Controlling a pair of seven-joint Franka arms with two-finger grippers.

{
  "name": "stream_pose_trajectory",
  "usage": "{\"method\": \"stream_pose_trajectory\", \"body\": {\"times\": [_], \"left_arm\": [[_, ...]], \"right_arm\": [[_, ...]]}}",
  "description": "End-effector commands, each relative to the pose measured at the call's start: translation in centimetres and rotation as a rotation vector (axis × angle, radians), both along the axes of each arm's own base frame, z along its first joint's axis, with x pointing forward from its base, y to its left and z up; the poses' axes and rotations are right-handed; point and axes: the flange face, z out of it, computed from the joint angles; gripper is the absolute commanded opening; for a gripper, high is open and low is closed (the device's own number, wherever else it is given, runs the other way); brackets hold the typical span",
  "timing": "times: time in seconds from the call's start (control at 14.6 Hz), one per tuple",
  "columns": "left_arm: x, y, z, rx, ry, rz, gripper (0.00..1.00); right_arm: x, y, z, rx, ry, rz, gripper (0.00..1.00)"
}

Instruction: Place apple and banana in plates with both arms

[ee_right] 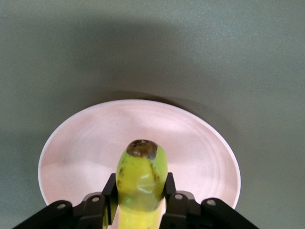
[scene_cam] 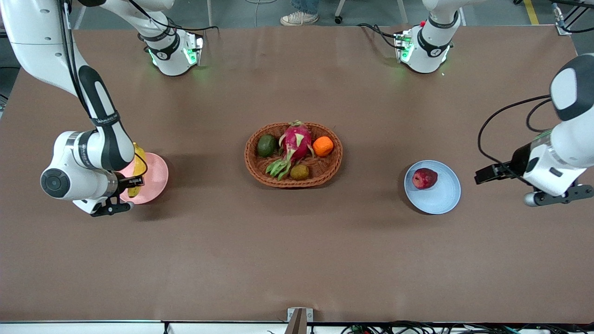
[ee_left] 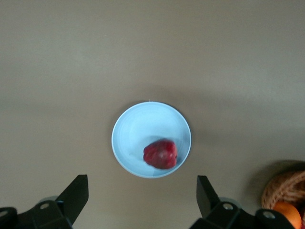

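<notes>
The right gripper point(ee_right: 139, 202) is clamping the smooth yellow banana point(ee_right: 141, 179) over the matte pink plate point(ee_right: 200, 143). The left gripper point(ee_left: 143, 200) is hanging wide open and empty, the speckled dark-red apple point(ee_left: 160, 153) lying in the round blue plate point(ee_left: 133, 129)

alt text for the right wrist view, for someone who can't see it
The right gripper grips a yellow banana between its black fingers, dark tip pointing out over a pale pink plate. The plate sits on a plain brown table.

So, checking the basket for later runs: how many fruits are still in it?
4, all in the wicker basket: an avocado, a dragon fruit, an orange and a kiwi. More could be hidden under the dragon fruit.
</notes>
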Motion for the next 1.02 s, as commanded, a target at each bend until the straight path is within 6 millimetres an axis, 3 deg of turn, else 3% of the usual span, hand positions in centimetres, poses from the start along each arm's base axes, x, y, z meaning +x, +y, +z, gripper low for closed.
{"method": "stream_pose_trajectory", "body": {"times": [0.0,0.07,0.27,0.61,0.75,0.96], "left_arm": [[-0.5,-0.2,3.0,0.002,0.039,-0.016,1.00],[-1.0,-0.3,3.7,0.012,0.063,-0.018,1.00],[-3.5,-1.2,8.6,0.038,0.021,-0.029,1.00],[-6.6,-2.8,12.1,0.049,0.008,-0.067,1.00],[-8.0,-3.6,12.0,0.071,0.002,-0.081,1.00],[-9.0,-3.8,11.8,0.080,0.001,-0.093,1.00]], "right_arm": [[-0.1,0.6,2.3,0.006,-0.009,0.000,1.00],[0.6,0.5,5.9,0.006,-0.050,-0.004,1.00],[2.2,1.1,15.3,0.002,-0.143,-0.019,1.00],[2.9,3.0,29.9,-0.030,-0.135,-0.155,1.00],[2.5,4.1,33.6,-0.042,-0.133,-0.193,1.00],[2.9,3.0,38.1,-0.044,-0.230,-0.198,1.00]]}}
